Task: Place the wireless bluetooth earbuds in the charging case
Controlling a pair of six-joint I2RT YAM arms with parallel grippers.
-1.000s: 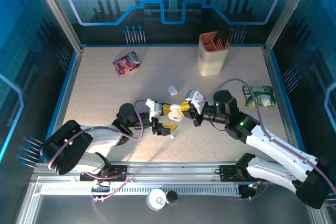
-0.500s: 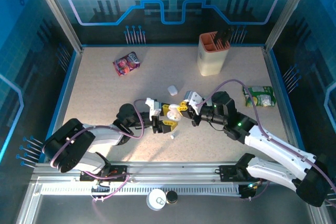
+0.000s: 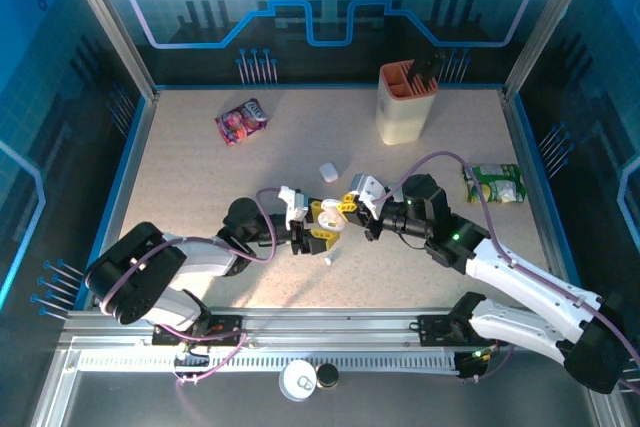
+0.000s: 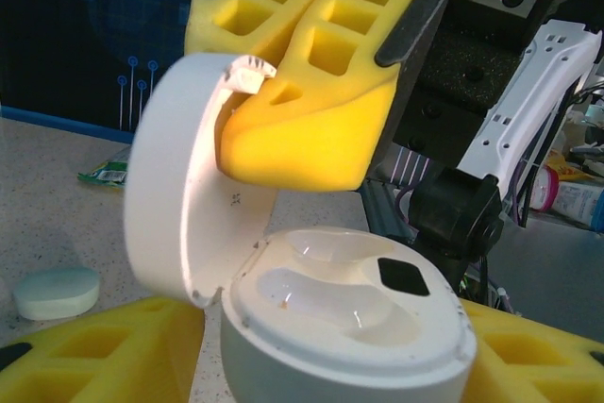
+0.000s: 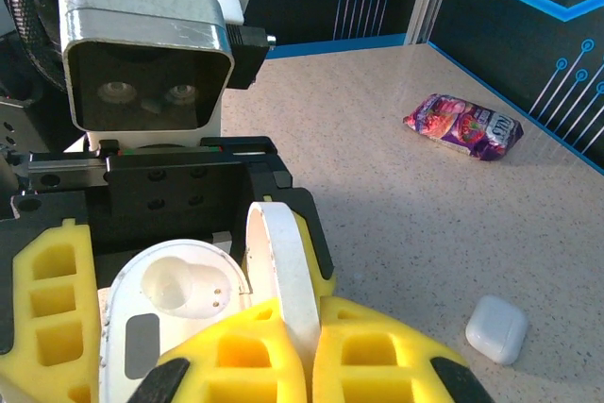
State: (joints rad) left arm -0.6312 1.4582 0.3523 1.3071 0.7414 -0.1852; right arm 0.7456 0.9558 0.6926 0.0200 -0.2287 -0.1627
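A: Start at the left. What sits on the table (image 3: 190, 197)?
B: A purple snack packet (image 3: 240, 120), far back. Then comes the left gripper (image 3: 322, 225), its yellow fingers (image 4: 85, 356) closed partway on the base of the charging case (image 4: 349, 327), one on each side.
A: Is that case open?
B: Yes. Its lid (image 4: 170, 176) stands up on the hinge, and two glossy wells show their bare white floors, with a dark square beside them.
A: And the buds?
B: A tiny white earbud (image 3: 327, 260) lies on the table just on the near side of the held case, though it is too small to be sure of its shape.
A: Further right?
B: A second case (image 3: 329, 172), closed, lies beyond the grippers. The right gripper (image 4: 302, 139) has its fingers pressed together with the tips at the lid's rim; whether they nip it I cannot tell. Past it, a cream holder (image 3: 402, 117) with orange slots carries dark items (image 3: 425, 65) that I cannot identify, and a green packet (image 3: 493, 183) lies near the right edge.
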